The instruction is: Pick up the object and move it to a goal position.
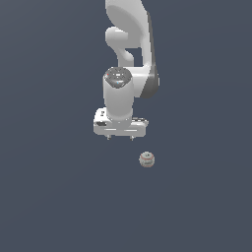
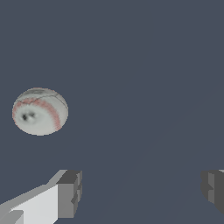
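Your fingers fill the near edge of the wrist view, spread wide apart with nothing between them. You can see the ball there with its red seam, off to one side of the gap. Only the exterior view shows the ball lying below the gripper, toward that view's right.

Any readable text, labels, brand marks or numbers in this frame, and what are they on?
None can be read.
The ball shows only reddish seam marks and a dark smudge, no letters.
The gripper and the arm are plain white and grey, with no markings visible.
The floor is bare.
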Robot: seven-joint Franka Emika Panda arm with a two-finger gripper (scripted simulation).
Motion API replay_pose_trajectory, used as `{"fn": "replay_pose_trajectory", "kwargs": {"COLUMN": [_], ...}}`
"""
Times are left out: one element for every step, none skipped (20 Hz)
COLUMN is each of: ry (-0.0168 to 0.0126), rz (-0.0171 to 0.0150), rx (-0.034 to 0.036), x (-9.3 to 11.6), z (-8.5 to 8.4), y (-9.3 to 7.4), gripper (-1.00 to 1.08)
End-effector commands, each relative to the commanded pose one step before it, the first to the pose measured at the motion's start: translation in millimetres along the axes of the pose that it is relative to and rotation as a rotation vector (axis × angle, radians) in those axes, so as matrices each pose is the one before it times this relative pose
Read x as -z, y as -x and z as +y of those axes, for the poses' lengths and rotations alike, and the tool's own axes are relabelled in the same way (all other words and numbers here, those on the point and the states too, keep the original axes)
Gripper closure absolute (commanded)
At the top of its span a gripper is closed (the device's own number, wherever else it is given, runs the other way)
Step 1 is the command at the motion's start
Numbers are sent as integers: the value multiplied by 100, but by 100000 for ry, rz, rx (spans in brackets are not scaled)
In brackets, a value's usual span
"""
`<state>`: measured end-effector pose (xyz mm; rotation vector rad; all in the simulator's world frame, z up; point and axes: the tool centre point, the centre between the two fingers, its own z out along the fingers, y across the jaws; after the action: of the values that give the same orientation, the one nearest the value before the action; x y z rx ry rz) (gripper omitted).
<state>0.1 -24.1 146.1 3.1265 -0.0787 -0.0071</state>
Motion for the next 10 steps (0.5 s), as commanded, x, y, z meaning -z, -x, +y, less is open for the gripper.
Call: {"fn": "replay_pose_trajectory", "kwargs": {"ry": [0,-8,-26,-45,-64,-85,-103,-94,-78,-61], "rz": [0,-23,-68,-114,-159,-206,-245,-216,-174,-132], "rx": [0,136,378,636,881,1132,1320,1135,885,631], "x": [0,-12,-34,-57,-79,-103,-122,-107,-86,-64], "z": [1,-43,-114,-196,-272,-352,-417,-367,-295,-221], "y": [0,0,1,1,1,1,0,-1,-1,0], "gripper": [-92,-92,-92,-92,-92,-92,-92,-92,-92,-92]}}
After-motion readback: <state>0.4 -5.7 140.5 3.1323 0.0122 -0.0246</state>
